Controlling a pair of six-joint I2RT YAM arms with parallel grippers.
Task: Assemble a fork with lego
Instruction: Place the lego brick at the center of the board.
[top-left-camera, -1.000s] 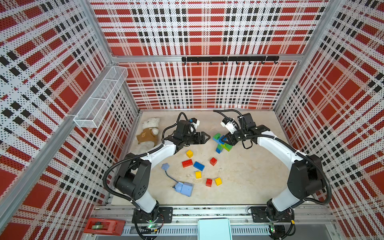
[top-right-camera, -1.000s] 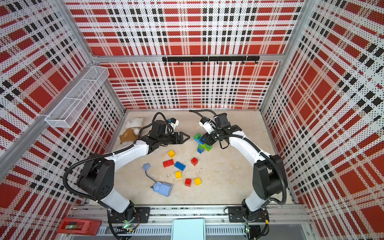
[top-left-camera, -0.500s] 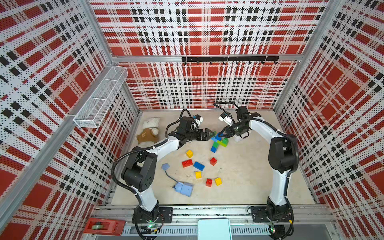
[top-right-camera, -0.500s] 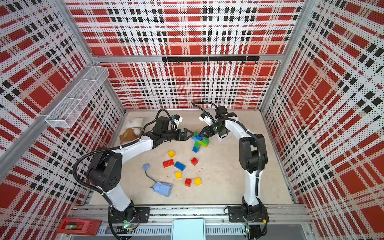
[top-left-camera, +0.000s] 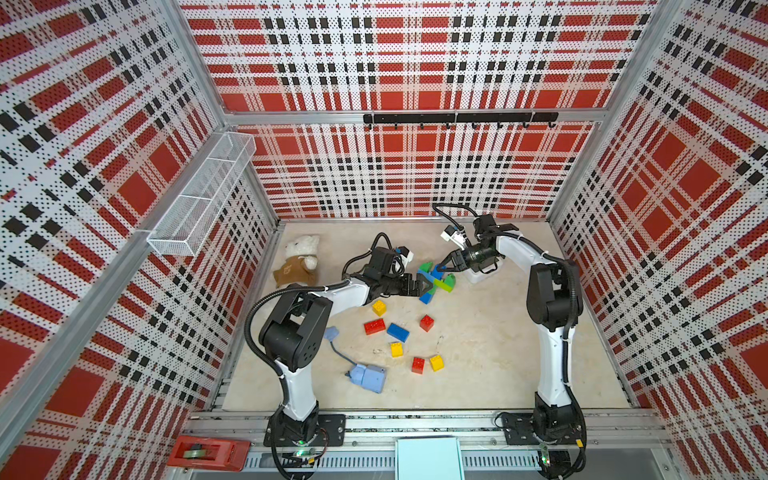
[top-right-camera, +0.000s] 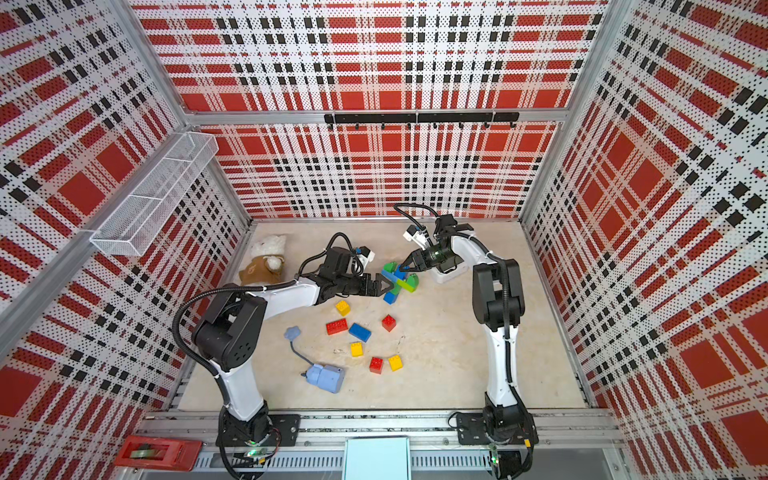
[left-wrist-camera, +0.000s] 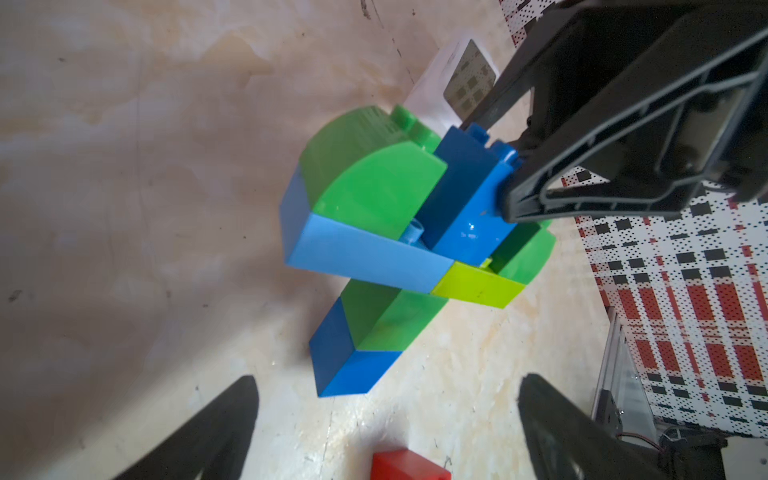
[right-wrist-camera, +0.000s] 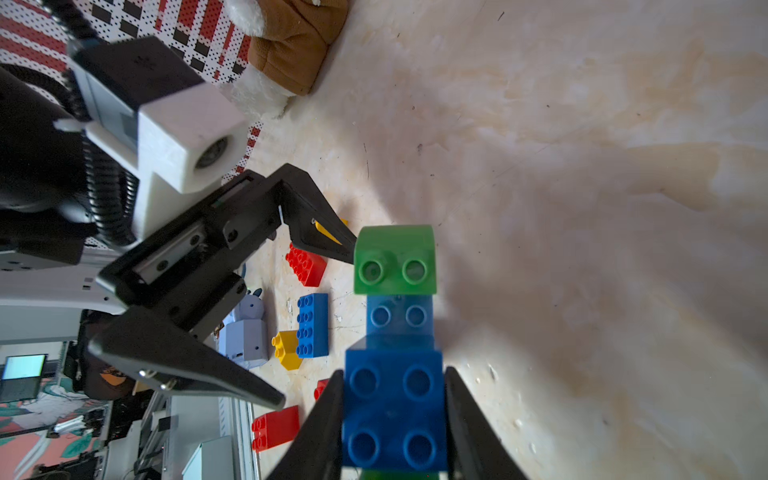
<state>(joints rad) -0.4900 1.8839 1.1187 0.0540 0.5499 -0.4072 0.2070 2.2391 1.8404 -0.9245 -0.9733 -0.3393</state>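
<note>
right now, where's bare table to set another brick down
Bare: table between the square red brick and right arm; front strip right of the pale-blue box. Crowded: loose bricks mid-table, and the lego assembly between left gripper and right gripper.

We note that the tabletop (top-left-camera: 498, 353) is a pale, beige-mottled surface. Seven loose bricks lie directly on it near the middle. A yellow square brick (top-left-camera: 378, 308) lies farthest back. Then come a red oblong brick (top-left-camera: 374, 326) just beside a blue oblong brick (top-left-camera: 398, 332), with a red square brick (top-left-camera: 427, 322) near them. Toward the front lie a second yellow brick (top-left-camera: 396, 349), a second red brick (top-left-camera: 418, 365) and, just beside it, a third yellow brick (top-left-camera: 436, 363). A pale-blue box (top-left-camera: 368, 377) with its cord (top-left-camera: 338, 353) lies left of these. A plush bear (top-left-camera: 301, 259) lies in the back left corner. A white box (top-left-camera: 477, 277) lies toward the back, partly hidden.
</note>
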